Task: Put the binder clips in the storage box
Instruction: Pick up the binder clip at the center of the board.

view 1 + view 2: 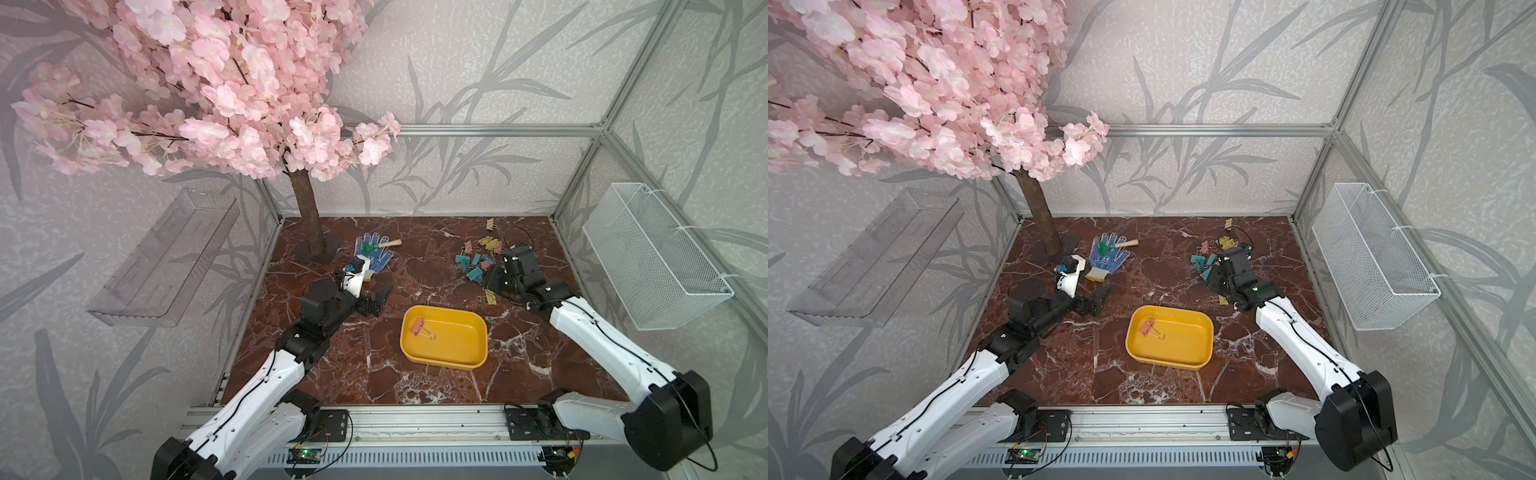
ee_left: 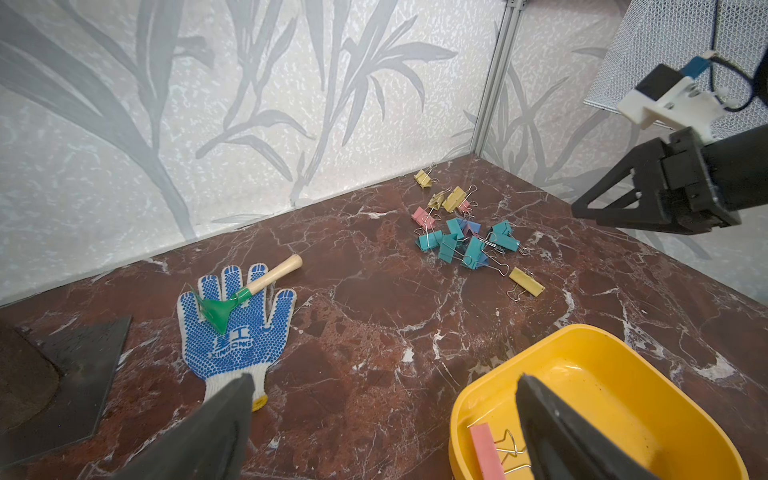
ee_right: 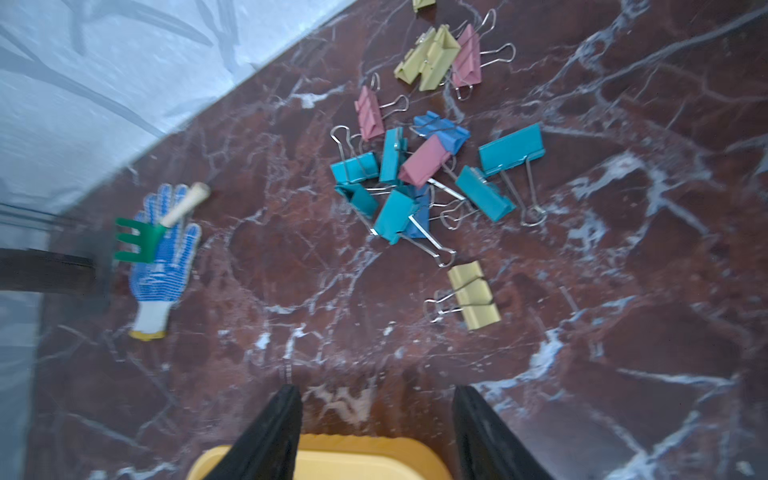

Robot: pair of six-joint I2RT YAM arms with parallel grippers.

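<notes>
The yellow storage box point(image 1: 453, 338) point(image 1: 1183, 334) sits on the marble floor at front centre, with one pink binder clip point(image 1: 417, 327) point(image 2: 484, 449) lying in it. Several teal, pink, yellow and blue binder clips point(image 1: 473, 262) point(image 1: 1204, 262) point(image 2: 465, 241) point(image 3: 419, 178) lie in a loose pile at the back right. A single yellow clip point(image 2: 527, 282) point(image 3: 473, 295) rests between the pile and the box. My right gripper point(image 1: 492, 284) point(image 3: 376, 390) hovers open and empty over the front edge of the pile, behind and to the right of the box. My left gripper point(image 1: 380, 301) point(image 2: 384, 380) stands wide open and empty just left of the box point(image 2: 602, 374).
A blue-dotted glove point(image 1: 372, 253) with a small green rake point(image 2: 232, 299) on it lies at the back left. Beside it stands the blossom tree's trunk point(image 1: 309, 220). A white wire basket point(image 1: 652, 253) hangs on the right wall and a clear shelf point(image 1: 166, 257) on the left wall.
</notes>
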